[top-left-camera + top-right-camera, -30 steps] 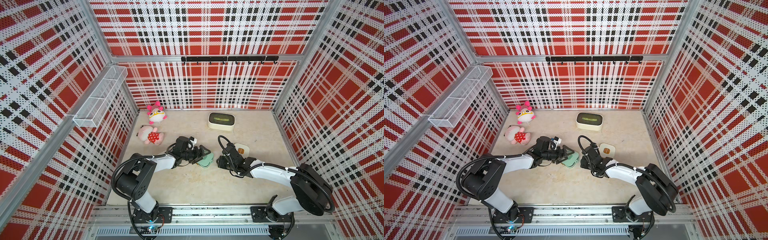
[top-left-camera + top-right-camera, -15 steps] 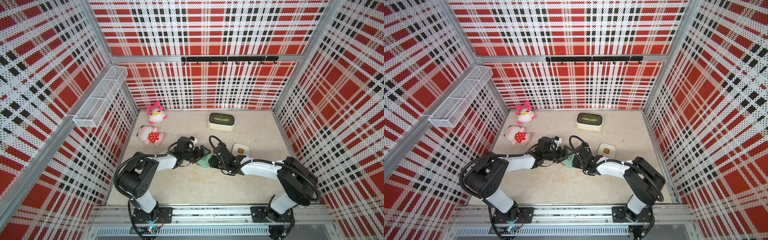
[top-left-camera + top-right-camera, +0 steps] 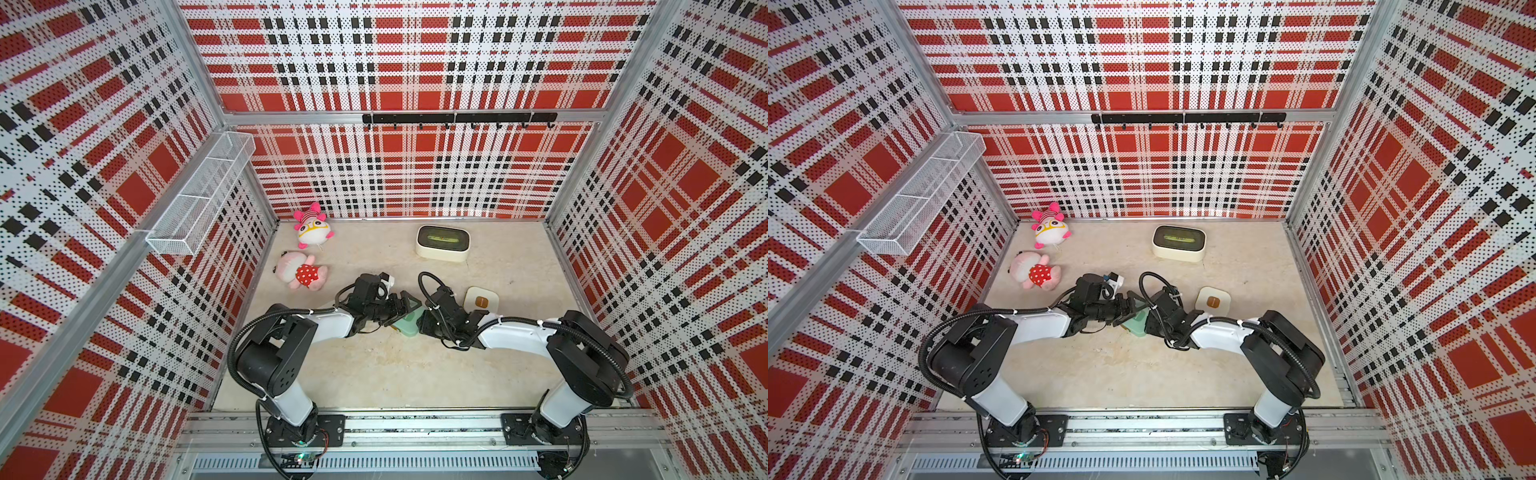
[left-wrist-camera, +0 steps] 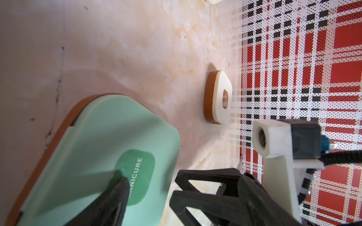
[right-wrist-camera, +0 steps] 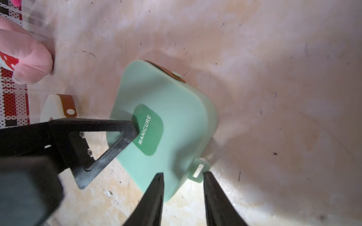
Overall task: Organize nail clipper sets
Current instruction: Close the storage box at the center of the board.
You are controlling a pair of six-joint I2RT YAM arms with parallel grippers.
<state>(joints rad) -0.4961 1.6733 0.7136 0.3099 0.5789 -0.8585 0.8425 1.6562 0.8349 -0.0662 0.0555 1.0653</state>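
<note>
A mint green nail clipper case (image 3: 409, 326) (image 3: 1136, 324) lies shut on the floor between both grippers. My left gripper (image 4: 150, 182) (image 3: 405, 305) is open; one finger (image 5: 125, 135) presses on the lid's dark green MANICURE label, the other hangs over bare floor. My right gripper (image 5: 183, 174) (image 3: 422, 328) is open, its jaws apart round the case's (image 5: 166, 101) corner, the clasp tab (image 5: 198, 172) beside one fingertip. A shut cream case (image 3: 481, 298) (image 4: 219, 97) lies to the right. Another cream case (image 5: 58, 107) with a brown strap shows behind the left gripper, hidden in both top views.
A larger cream box (image 3: 442, 243) with a dark window stands at the back. Two pink plush toys (image 3: 311, 226) (image 3: 301, 272) lie at the back left. A white wire basket (image 3: 199, 199) hangs on the left wall. Plaid walls close three sides.
My right gripper has swung left from beside the right cream case to the mint green case's corner, its jaws narrowing slightly. The left gripper has stayed on the green lid.
</note>
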